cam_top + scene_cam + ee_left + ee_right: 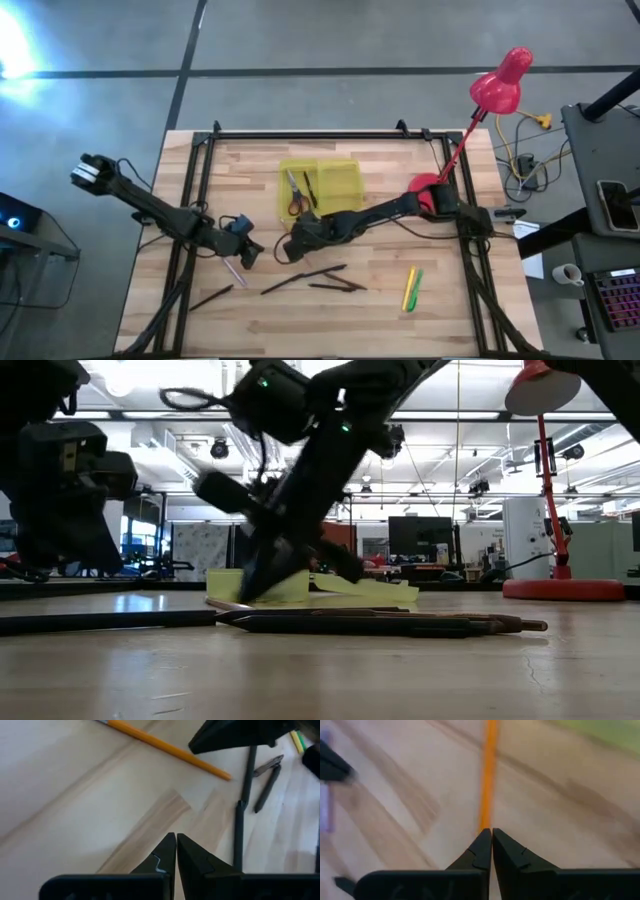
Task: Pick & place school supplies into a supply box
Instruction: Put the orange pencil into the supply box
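Note:
The yellow-green supply box (pixel 335 180) lies open at the table's far middle, with the red-handled scissors (pixel 295 193) and a dark pen (pixel 310 190) inside. My right gripper (pixel 284 251) (pixel 491 832) is shut low over an orange pencil (pixel 489 775) (pixel 165 747) lying flat on the table. My left gripper (pixel 246 256) (pixel 176 837) is shut beside it, just above bare wood. A thin pink pen (pixel 232 272) lies near the left gripper. Dark pens (pixel 305 278) (pixel 336 286) (pixel 210 297) and the yellow and green markers (pixel 410 288) lie toward the near edge. My right gripper comes down slanting from the table's right, and its shut fingertips (pixel 485 840) stand right at the orange pencil's near part (pixel 486 822), in line with it. I cannot tell whether they touch it. The pencil lies flat on the table.
The pink desk lamp's round base (pixel 430 190) stands at the table's right, its head (pixel 500 85) beyond the far edge. A black frame rail (pixel 310 135) runs along the far edge. Bare wood (pixel 330 325) lies along the near edge.

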### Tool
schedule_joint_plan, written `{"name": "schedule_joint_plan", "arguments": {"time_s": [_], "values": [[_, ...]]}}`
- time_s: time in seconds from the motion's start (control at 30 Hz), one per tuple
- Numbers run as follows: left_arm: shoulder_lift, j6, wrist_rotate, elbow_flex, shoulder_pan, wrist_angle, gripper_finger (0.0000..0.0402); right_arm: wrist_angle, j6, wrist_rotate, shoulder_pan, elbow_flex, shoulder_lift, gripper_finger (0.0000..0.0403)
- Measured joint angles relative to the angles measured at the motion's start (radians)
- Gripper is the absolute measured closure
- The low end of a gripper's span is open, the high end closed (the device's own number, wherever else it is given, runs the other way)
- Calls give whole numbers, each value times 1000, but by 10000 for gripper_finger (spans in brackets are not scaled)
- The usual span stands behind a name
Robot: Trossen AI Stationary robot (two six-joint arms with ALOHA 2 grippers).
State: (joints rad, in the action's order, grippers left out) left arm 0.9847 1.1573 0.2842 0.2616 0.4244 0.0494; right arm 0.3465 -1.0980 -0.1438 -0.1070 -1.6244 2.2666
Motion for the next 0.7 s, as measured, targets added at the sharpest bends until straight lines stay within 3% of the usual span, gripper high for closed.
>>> {"name": "schedule_joint_plan", "arguments": {"time_s": [0.2,0.43,0.7], "values": [[114,3,-14,3,0,-80,402,10,100,-2,5,-91,55,394],[267,6,-17,34,0,-131,401,14,153,98,-7,-190,122,394],[426,4,-18,55,0,-365,401,48,190,95,-15,-239,124,394]]}}
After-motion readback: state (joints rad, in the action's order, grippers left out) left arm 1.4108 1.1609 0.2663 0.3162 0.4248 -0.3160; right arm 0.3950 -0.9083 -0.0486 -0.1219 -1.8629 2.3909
